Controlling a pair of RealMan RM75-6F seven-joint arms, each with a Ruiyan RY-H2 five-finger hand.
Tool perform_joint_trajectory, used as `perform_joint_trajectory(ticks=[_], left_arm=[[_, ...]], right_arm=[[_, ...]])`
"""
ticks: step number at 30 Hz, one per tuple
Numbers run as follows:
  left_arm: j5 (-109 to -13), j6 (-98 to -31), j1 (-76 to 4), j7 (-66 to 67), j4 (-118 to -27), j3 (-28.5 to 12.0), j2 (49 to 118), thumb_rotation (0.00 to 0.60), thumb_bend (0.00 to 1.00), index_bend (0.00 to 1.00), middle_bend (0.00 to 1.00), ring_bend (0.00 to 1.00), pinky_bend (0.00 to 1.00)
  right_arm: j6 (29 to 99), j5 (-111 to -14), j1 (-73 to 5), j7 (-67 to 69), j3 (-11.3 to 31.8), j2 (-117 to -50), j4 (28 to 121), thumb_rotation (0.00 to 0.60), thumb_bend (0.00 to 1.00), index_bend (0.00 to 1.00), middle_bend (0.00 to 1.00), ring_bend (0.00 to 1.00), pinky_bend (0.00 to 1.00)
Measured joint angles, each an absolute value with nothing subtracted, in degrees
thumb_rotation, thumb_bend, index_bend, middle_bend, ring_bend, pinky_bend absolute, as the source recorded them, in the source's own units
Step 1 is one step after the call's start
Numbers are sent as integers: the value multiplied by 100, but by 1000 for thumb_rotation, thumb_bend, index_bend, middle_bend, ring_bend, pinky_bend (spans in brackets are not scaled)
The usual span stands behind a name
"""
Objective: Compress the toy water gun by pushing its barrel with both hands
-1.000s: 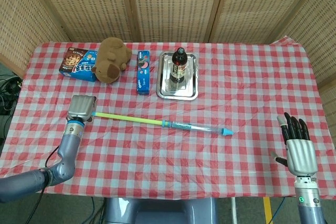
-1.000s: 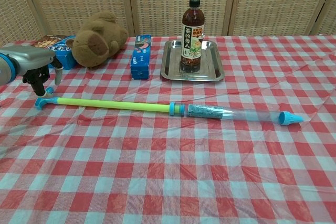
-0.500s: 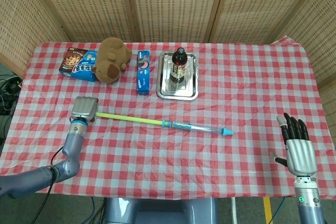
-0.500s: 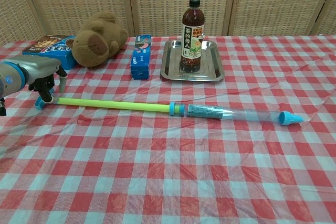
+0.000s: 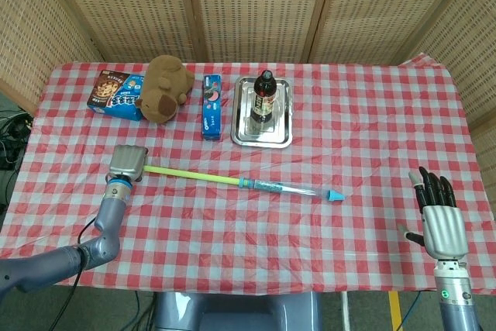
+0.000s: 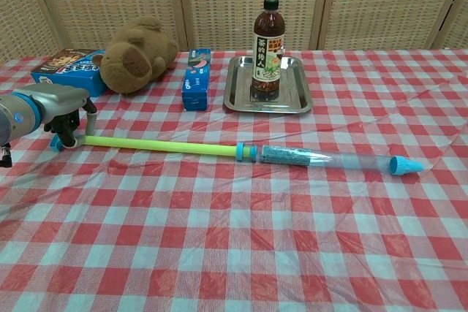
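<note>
Both hands needing the gun [image 6: 241, 153] | lying just before tray [image 5: 282, 118] | left hand [image 5: 127, 163] gripping rod end | right hand [image 5: 442, 221] idling wide, well right of tray | advice: brace nozzle, push along axis

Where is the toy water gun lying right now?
The toy water gun lies lengthwise across the middle of the checked table, in front of the steel tray, with the left hand at its yellow end.
</note>
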State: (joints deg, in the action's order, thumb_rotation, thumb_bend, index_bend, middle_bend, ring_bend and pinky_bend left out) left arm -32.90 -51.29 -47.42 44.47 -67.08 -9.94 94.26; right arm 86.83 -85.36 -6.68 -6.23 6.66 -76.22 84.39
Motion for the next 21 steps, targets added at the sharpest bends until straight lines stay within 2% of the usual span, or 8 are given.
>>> perform_joint_trajectory(ticks=[9,13,21], left_arm=[[-3204,-5103,-4751,4475,-6750,-944,9373,600,337,438,827,697,569],[-3233,-5159,-4746,4445,-6836,-941,9316,600,293,432,827,696,574],[-3241,-5238,-4740,4417,-6932,-915,9257,600,291,449,827,697,579]], right_arm=[[8708,-8515,-661,-589,678,-7630,8441,600,0,1,0,0,0],[8703,-8504,-659,-580,677,-7632,8446,600,0,0,0,0,0],[8732,-8507,-644,-570,670,-7614,8492,600,0,0,0,0,0]])
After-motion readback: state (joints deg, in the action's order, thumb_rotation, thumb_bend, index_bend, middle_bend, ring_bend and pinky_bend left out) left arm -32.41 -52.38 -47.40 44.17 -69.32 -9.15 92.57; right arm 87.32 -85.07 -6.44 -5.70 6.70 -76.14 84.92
